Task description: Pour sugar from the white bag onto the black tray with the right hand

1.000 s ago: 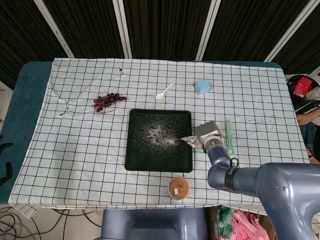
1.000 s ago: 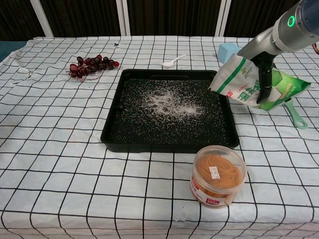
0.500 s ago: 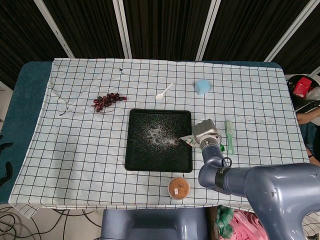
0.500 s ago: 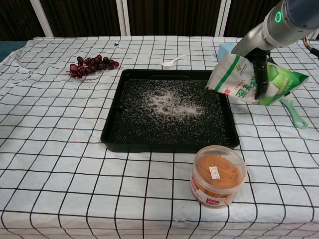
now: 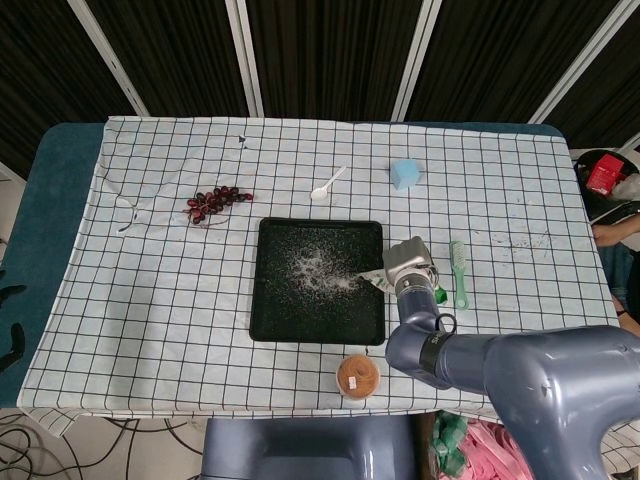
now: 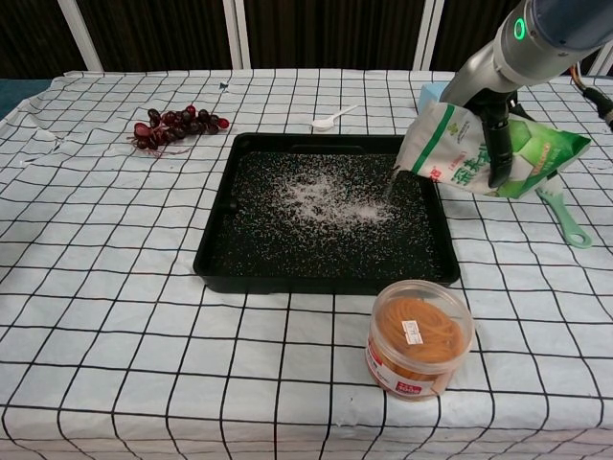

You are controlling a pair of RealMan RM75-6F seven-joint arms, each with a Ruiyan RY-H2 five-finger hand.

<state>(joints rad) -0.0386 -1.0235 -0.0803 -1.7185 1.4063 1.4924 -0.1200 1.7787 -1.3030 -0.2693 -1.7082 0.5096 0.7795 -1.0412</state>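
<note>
Sugar falls in a thin stream from the bag [image 6: 460,153], tilted mouth-down over the tray [image 6: 215,254] near the middle of its right side. Your right hand [image 6: 498,134] holds it aloft, fingers clamped on its middle. The mouth sits close to the tray's right rim, so drifting right would likely spill grains onto the bench [image 6: 115,316]. Tilting steeper risks a sudden dump on the existing pile. The left hand's fingers are at the left edge of the head view.

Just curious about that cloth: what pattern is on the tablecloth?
White with a black grid of squares, clearest in the chest view: tablecloth.
</note>
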